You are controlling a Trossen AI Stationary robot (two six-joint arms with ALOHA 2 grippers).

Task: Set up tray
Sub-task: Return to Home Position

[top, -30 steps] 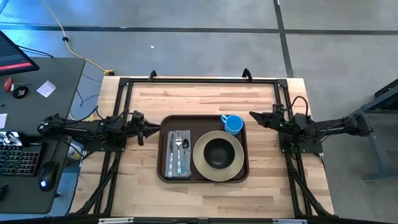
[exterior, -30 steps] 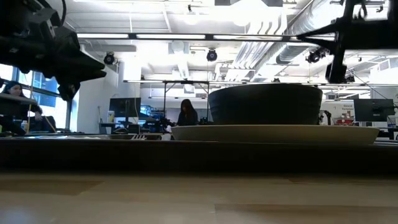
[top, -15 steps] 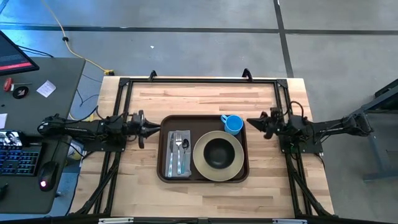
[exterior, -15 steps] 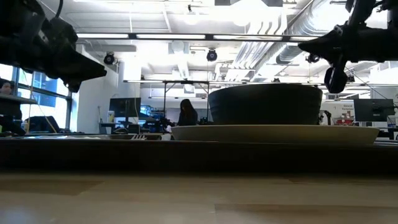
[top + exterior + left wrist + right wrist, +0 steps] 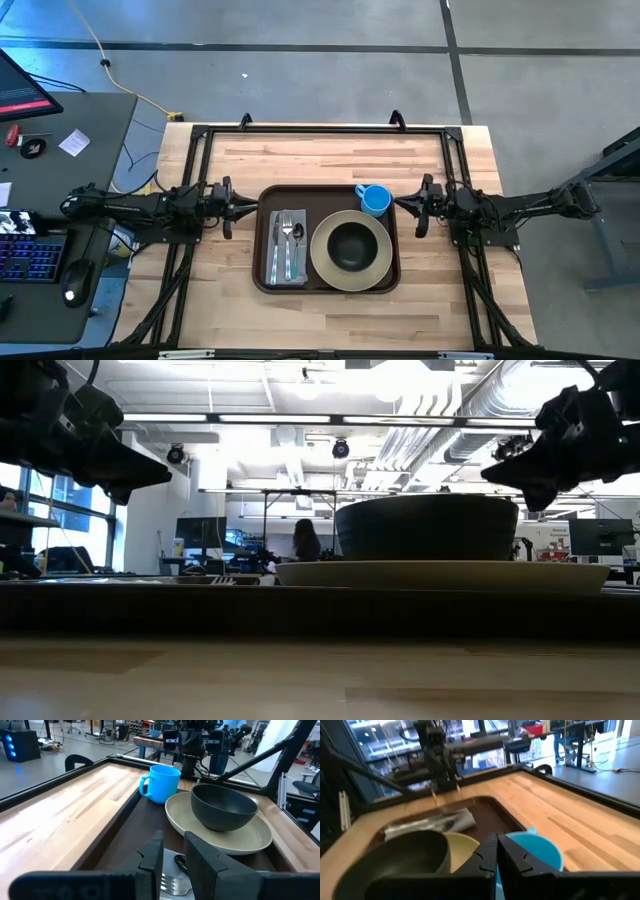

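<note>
1. Tray [image 5: 322, 197], high view: it sits between your two grippers, loaded with a beige plate [image 5: 322, 265], a dark bowl [image 5: 350, 246], a blue cup [image 5: 376, 200] and a grey napkin [image 5: 287, 262] carrying the cutlery. The left gripper [image 5: 254, 206] hangs just off the tray's edge nearest it. The right gripper [image 5: 399, 203] is at the opposite edge, with the cup just ahead of its tips. Neither holds anything.

2. Low view: the left gripper [image 5: 160, 472] and right gripper [image 5: 492, 474] both hover above the tray wall [image 5: 200, 610], their tips pointing inward over it. The bowl [image 5: 425, 526] on its plate [image 5: 440, 573] lies below and between them, touched by neither.

3. Left wrist view: the left gripper [image 5: 174, 854] has its jaws a narrow gap apart and empty. A fork [image 5: 172, 885] and a spoon [image 5: 180, 864] lie right under the tips, the bowl [image 5: 223, 808] and cup [image 5: 163, 783] farther ahead, and the right arm beyond them.

4. Right wrist view: the right gripper [image 5: 498, 852] has its jaws pressed together, empty. The cup [image 5: 542, 849] sits directly beneath and ahead of them, with the napkin [image 5: 434, 822] at the tray's far end.

5. Your step, as I judge it: the setting looks complete, so you are parking the arms. Keep each gripper at its edge of the tray, and watch the cup by the right one.
</note>
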